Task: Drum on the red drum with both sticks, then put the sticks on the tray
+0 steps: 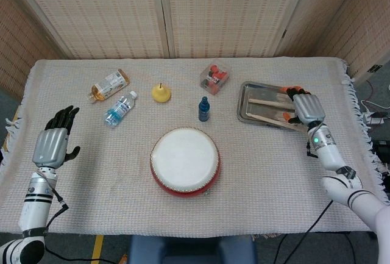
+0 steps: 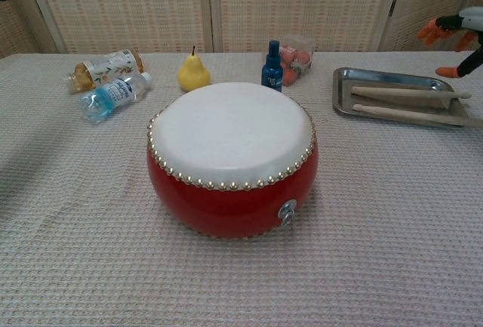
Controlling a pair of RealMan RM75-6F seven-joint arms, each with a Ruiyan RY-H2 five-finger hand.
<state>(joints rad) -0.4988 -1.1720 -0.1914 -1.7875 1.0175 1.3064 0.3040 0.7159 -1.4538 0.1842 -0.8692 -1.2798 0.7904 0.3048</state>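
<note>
The red drum (image 1: pixel 184 161) (image 2: pixel 232 157) with its white skin stands at the table's middle front. Both wooden sticks (image 1: pixel 270 110) (image 2: pixel 404 103) lie side by side in the metal tray (image 1: pixel 248 95) (image 2: pixel 343 81) at the right. My right hand (image 1: pixel 306 107) (image 2: pixel 456 31) hovers above the tray's right end with its fingers apart, holding nothing. My left hand (image 1: pixel 53 142) is raised at the table's far left, fingers spread and empty; the chest view shows almost nothing of it.
At the back lie a tea bottle (image 1: pixel 109 85), a water bottle (image 1: pixel 120 108), a yellow pear (image 1: pixel 161 92), a small blue bottle (image 1: pixel 204 109) and a clear box of red fruit (image 1: pixel 214 76). A woven cloth covers the table.
</note>
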